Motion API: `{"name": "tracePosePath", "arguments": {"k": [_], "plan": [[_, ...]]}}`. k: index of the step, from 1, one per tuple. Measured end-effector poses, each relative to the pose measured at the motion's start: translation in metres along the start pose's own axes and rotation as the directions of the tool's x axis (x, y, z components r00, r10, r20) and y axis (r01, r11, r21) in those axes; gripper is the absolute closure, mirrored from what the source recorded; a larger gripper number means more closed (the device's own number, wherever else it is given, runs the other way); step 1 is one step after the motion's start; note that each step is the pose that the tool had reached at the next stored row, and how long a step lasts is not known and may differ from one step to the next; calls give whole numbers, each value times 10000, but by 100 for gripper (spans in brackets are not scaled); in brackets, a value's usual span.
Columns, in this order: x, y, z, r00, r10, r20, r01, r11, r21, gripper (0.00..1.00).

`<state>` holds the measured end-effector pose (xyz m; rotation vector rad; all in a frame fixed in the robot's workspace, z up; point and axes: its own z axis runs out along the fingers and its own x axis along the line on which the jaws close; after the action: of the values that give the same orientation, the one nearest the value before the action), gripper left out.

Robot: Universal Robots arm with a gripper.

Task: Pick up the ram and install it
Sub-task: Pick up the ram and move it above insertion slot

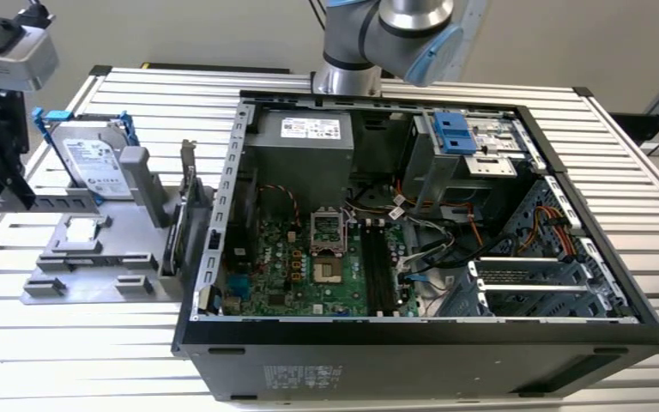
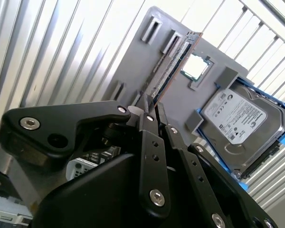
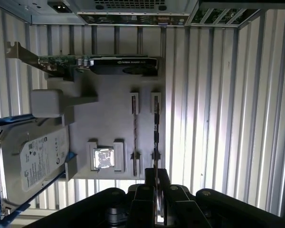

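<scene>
- Dark and thin, the ram (image 3: 156, 133) hangs with a long edge down. Its long axis runs from the gripper (image 3: 156, 172) toward the upright card (image 3: 118, 64), square to it.
- A brownish rim shows along it in the second wrist view.
- It is held in the air above the grey fixture plate (image 3: 109, 118), near the plate's edge farthest from the hard drive (image 3: 38, 156).
- The claw's fingers pinch the ram's near end.
- A square chip (image 3: 104, 158) lies in the plate's pocket.
- On the slatted table (image 1: 78, 360), the open computer case (image 1: 421, 343) holds a motherboard (image 1: 295, 266).
</scene>
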<state>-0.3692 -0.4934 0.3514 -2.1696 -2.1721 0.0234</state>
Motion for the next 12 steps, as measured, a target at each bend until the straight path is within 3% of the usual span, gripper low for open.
{"name": "tracePosePath", "arguments": {"k": [12], "plan": [[5,-8,-134,10000,-1,-25,1,10000,-1,100]]}}
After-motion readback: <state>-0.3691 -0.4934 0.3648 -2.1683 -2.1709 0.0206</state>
